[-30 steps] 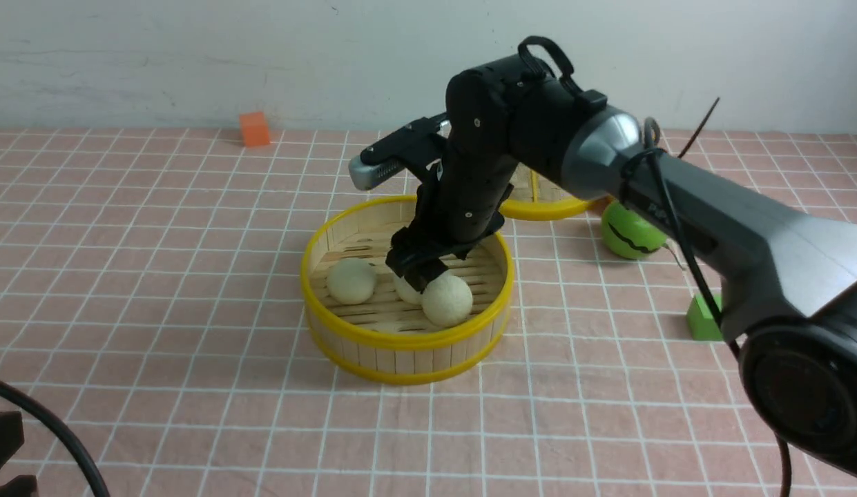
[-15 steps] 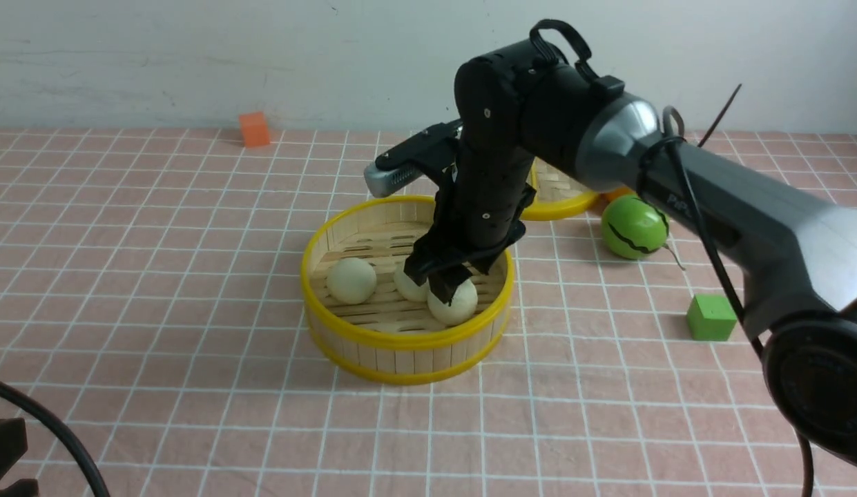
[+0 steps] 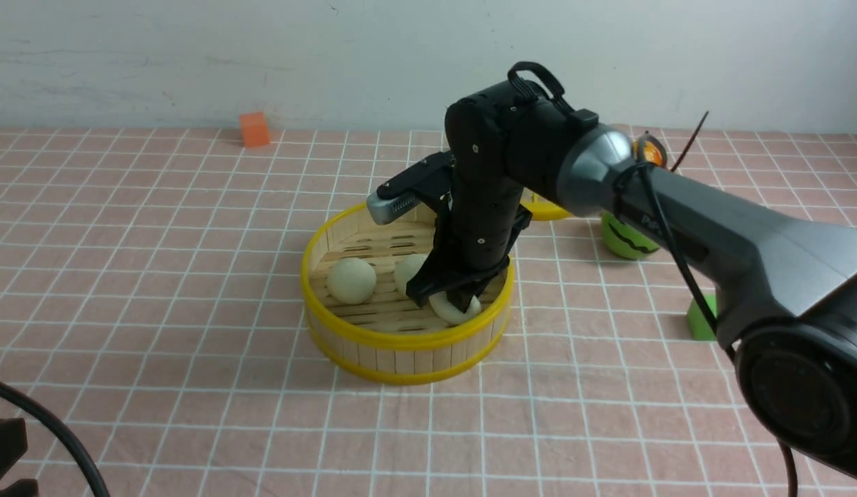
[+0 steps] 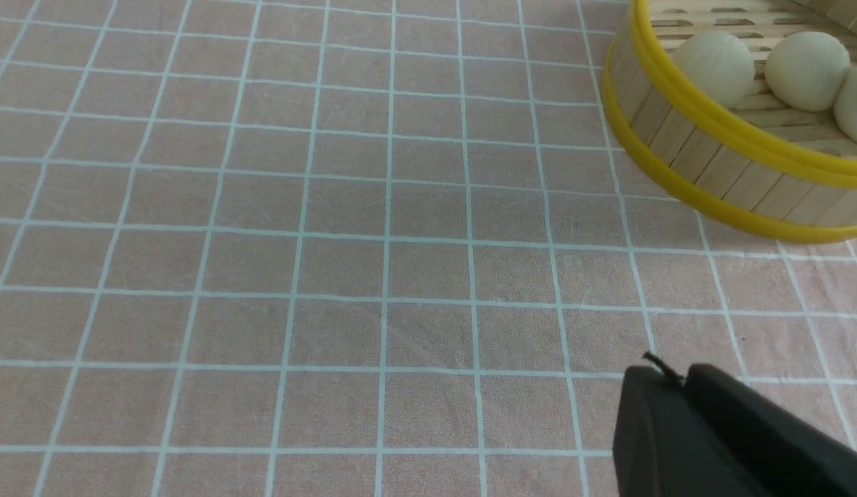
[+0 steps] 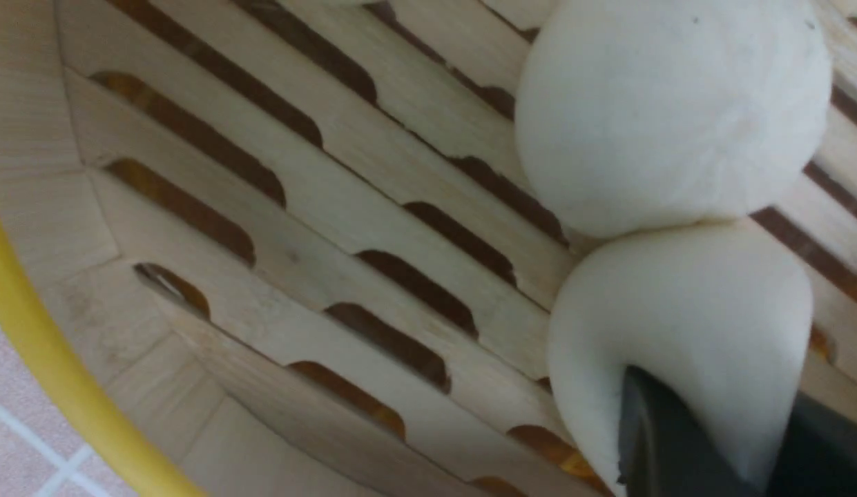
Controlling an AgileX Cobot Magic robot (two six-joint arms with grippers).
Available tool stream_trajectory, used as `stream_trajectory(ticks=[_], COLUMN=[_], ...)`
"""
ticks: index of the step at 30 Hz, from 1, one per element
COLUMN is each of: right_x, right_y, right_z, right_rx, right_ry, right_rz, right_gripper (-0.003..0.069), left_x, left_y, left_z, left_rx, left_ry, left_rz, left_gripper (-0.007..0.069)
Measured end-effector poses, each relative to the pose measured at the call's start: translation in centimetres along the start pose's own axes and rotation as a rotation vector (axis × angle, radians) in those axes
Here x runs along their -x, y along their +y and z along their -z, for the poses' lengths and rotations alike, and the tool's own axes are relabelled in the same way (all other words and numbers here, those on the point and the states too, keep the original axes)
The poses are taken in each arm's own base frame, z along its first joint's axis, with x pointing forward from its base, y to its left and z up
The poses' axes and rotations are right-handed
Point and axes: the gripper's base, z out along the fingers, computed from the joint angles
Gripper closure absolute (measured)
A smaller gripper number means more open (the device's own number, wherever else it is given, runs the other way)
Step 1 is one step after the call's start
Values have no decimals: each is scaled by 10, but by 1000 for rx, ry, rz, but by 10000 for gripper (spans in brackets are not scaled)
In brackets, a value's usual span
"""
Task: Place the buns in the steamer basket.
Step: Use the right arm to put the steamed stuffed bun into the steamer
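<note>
Underneath everything, a pink checked table (image 3: 159, 276). Across it from four o'clock, the right arm (image 3: 711, 228), bent down into the steamer basket (image 3: 400, 339) at the middle of the cloth. Behind the arm, at one o'clock of the basket, a sliver of lid (image 3: 538, 210). At two o'clock a green ball (image 3: 618, 238), at four o'clock a green cube (image 3: 701, 317), and far off at eleven o'clock an orange cube (image 3: 254, 129).

Inside the basket, all the buns: one bun (image 3: 352, 280) at nine o'clock on the slats, a second bun (image 3: 409, 270) near the centre, and a third bun (image 3: 456, 312) at five o'clock, touching the second. Clamped on that third bun, the right gripper (image 3: 450, 300), squeezing the dough out of round between dark fingers (image 5: 649, 442). Well apart toward seven o'clock, the left gripper (image 4: 677, 393), holding nothing, its tips together with no gap showing.

Looks like the last placement, nearly done. Next: spread the jaws to let go, then lift straight up without nudging the neighbours or dragging the soft dough along.
</note>
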Motion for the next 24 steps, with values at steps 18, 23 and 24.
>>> stream_trajectory(ticks=[18, 23, 24], right_x=[-3, 0, 1], right_y=[-3, -3, -3], right_z=[-1, 1, 3], right_rx=[-27, -31, -32], right_ry=[40, 13, 6], right_rz=[81, 1, -7], right_gripper=[571, 328, 269], left_x=[0, 0, 1], left_y=[0, 0, -1], left_z=[0, 0, 0], left_rx=[0, -4, -8], left_ry=[0, -5, -12], left_rz=[-6, -6, -6], left_gripper=[566, 557, 554])
